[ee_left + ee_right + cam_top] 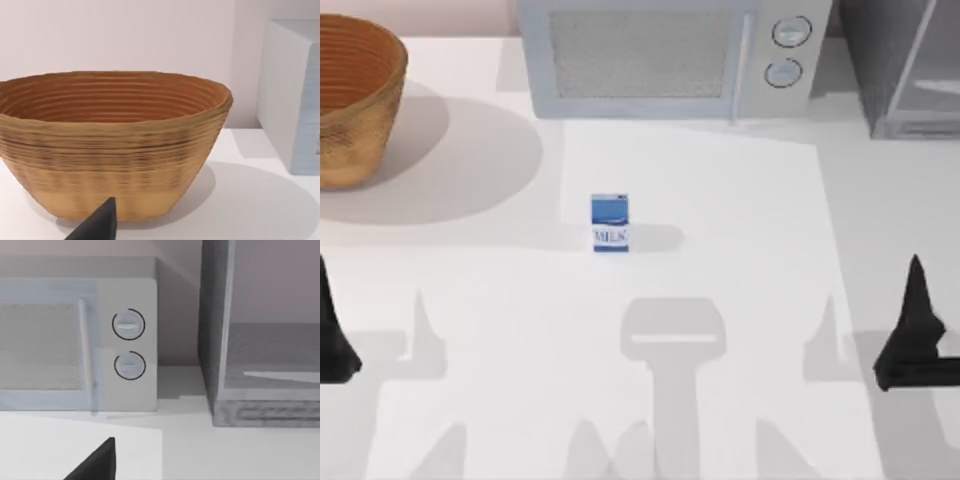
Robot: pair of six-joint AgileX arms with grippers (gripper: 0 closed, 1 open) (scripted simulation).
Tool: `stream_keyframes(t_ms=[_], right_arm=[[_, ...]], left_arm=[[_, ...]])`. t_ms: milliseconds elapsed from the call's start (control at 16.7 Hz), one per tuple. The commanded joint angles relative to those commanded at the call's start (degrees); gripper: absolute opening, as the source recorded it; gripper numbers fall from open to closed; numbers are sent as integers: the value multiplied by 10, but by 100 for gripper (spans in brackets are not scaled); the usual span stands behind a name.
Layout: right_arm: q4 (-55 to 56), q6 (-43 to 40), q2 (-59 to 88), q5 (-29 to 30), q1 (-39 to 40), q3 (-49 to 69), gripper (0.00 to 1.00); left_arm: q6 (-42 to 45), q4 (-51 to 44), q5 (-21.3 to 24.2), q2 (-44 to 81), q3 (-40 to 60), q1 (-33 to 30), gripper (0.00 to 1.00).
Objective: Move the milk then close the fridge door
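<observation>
A: Which step are we on?

B: The very first, by my reading. The milk stands upright near the middle of the bench, in front of the microwave and well apart from both arms. Nothing is touching it.

A: And the hands?

B: The left hand sits at the left edge of the bench, the right hand at the right edge, both low and far from the carton. Whether either is spread or pressed together I cannot tell; just a dark tip shows in each wrist view.

A: The fridge?

B: At the far right corner. The fridge door looks swung open, with the dark cabinet and its inside on show in the right wrist view.

A: So what does the next move call for?

B: I'd say one arm must reach inward to the carton, come down around its sides, and pinch it squarely so it doesn't tip. The door waits until the milk is placed. The basket at the far left is clear of all this.
</observation>
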Motion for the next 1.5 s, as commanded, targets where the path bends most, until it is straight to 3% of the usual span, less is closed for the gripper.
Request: stream_keyframes(t_ms=[360,600,1500], right_arm=[[2,0,5,-1,0,4,100],[44,0,90,10,16,75,100],[299,-2,907,69,56,592,100]], left_arm=[[0,0,0,0,0,0,100],[0,0,0,0,0,0,100],[0,0,0,0,0,0,100]])
